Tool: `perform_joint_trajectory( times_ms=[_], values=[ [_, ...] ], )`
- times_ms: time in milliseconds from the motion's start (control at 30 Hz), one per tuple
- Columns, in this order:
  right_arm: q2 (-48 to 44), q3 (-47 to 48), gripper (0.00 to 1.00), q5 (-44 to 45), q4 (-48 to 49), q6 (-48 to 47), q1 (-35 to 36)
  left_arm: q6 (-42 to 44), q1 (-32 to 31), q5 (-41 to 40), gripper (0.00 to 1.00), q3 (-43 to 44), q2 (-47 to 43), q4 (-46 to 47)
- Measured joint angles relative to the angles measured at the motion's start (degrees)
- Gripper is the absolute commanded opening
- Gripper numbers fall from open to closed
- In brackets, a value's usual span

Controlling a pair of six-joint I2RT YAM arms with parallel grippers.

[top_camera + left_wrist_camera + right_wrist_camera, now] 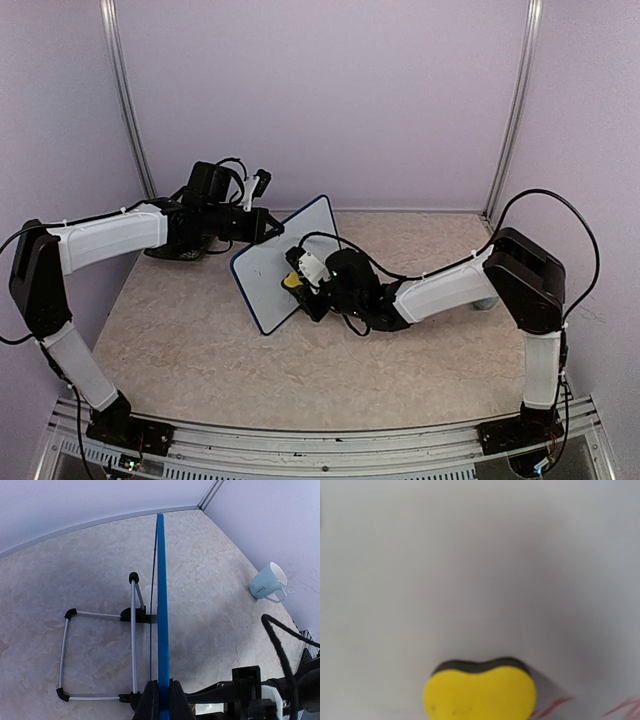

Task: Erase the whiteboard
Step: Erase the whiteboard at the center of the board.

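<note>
From above, find the whiteboard (pixel 283 262) standing tilted at mid-counter (pixel 200 350), pinched at its upper edge by the left claw (pixel 268 226), closed tight on the frame. Note the right claw (pixel 300 280) closed on a yellow sponge (pixel 290 283), pressed to the lower part of the white face.

Through the left wrist camera, see the blue frame edge-on, clamped between both fingers (pixel 150 702), with a wire stand (pixel 132 630) splayed behind it and a pale blue mug (pixel 267 582) well apart near the wall.

Through the right wrist camera, see the sponge's dark pad flat against the board, with red marks (pixel 555 706) just beside it at lower right. Judged unfinished: sweep toward those strokes with even pressure and the pad held flat, bracing the frame firmly against the push to prevent skidding or folding of the stand.
</note>
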Motion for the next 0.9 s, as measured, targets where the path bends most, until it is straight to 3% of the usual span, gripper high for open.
perform_joint_trajectory(
  times_ms=[900],
  values=[
    [0.7,1.0,0.0,-0.7,-0.7,2.9,-1.4,-0.2,0.0,-0.4,0.0,0.0,0.1,0.0]
  ],
)
